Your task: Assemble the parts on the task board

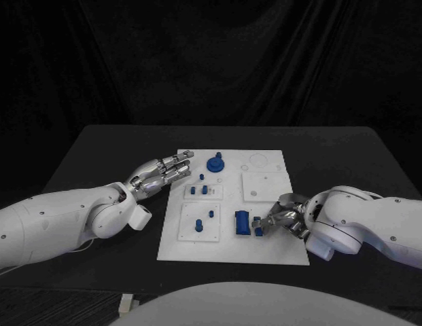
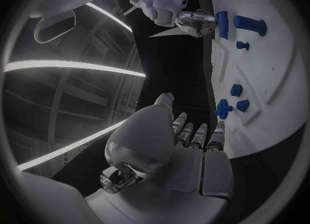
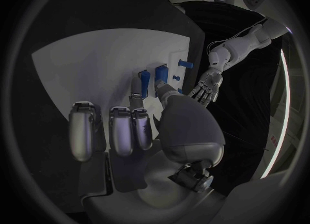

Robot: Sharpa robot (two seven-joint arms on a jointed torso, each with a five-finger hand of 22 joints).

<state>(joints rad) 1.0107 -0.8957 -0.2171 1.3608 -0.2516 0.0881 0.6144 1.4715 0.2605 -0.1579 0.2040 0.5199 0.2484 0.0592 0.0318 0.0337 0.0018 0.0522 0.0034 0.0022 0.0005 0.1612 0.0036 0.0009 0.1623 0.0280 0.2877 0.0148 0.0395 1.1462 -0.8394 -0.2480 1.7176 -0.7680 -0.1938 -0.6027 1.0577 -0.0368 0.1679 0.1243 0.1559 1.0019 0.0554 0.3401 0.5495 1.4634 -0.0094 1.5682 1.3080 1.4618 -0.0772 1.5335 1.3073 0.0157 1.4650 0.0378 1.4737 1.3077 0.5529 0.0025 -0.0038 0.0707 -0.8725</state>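
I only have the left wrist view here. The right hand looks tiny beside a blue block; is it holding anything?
Observer: Right wrist view: the right hand pinches a narrow blue part between thumb and finger.
Operator: Where on the board?
Observer: Head view: the task board's near half, right of the upright blue block.
Operator: And the left hand?
Observer: Head view: left hand beside the board's left edge, far half, holding nothing.

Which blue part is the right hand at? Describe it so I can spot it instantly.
Start at the white board mid-table and go to its near edge, where the right hand reaches in. At its fingertips is a small, narrow blue piece. It is the narrower blue part in that near row, just right of the much larger block.
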